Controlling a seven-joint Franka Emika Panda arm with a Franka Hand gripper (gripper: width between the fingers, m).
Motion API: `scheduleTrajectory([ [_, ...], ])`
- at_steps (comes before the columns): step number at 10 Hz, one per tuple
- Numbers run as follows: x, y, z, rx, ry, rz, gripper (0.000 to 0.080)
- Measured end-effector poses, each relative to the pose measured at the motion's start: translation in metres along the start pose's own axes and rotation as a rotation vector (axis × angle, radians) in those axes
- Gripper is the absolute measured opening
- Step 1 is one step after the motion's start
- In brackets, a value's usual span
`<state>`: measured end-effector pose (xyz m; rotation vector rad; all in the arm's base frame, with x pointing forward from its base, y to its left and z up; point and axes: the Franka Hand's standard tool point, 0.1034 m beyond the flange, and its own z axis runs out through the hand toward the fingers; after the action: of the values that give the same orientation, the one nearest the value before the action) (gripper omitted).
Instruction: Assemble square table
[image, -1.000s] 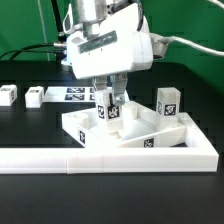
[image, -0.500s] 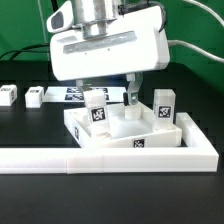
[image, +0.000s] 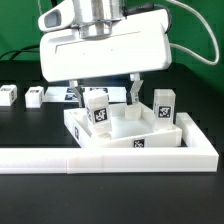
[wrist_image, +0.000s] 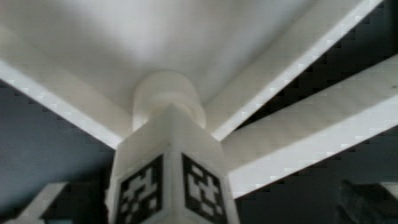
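**A:** How far along is the square table?

**B:** About halfway, I'd judge. The tabletop (image: 105, 143) lies flat on the black worktop (image: 30, 125), pushed into the corner of the L-shaped wall (image: 40, 157). Two legs stand upright on it. The near leg (image: 97, 112) is toward the exterior view's left, and the second leg (image: 166, 106) is at the corner on the exterior view's right.

**A:** And the other two?

**B:** The two loose legs (image: 9, 95) (image: 35, 96) lie side by side on the worktop, well away from the tabletop on the exterior view's left. Neither is fitted yet.

**A:** What's the gripper doing?

**B:** The gripper (image: 106, 100) hangs over the near leg with its fingers spread wide, one on each side and apparently clear of it. It holds nothing. The wrist view looks straight down that leg (wrist_image: 169, 140), which stands on the tabletop's inner face.

**A:** Is that leg fully seated?

**B:** I can't tell. The joint isn't visible in either view, so it may need more turning. After that, the two loose legs are left to fetch and fit.
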<state>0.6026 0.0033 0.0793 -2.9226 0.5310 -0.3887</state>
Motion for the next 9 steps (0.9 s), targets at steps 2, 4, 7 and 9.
scheduleTrajectory([
  [2,0.0017,0.0024,-0.0004,-0.009,-0.012,-0.195,0.0649],
  [4,0.0017,0.0060,0.0003,-0.019,-0.021,-0.382,0.0649],
  [7,0.0040,0.0037,-0.0005,-0.032,-0.024,-0.590,0.0649],
  [9,0.0087,0.0016,-0.0027,-0.030,-0.041,-0.665,0.0649],
])
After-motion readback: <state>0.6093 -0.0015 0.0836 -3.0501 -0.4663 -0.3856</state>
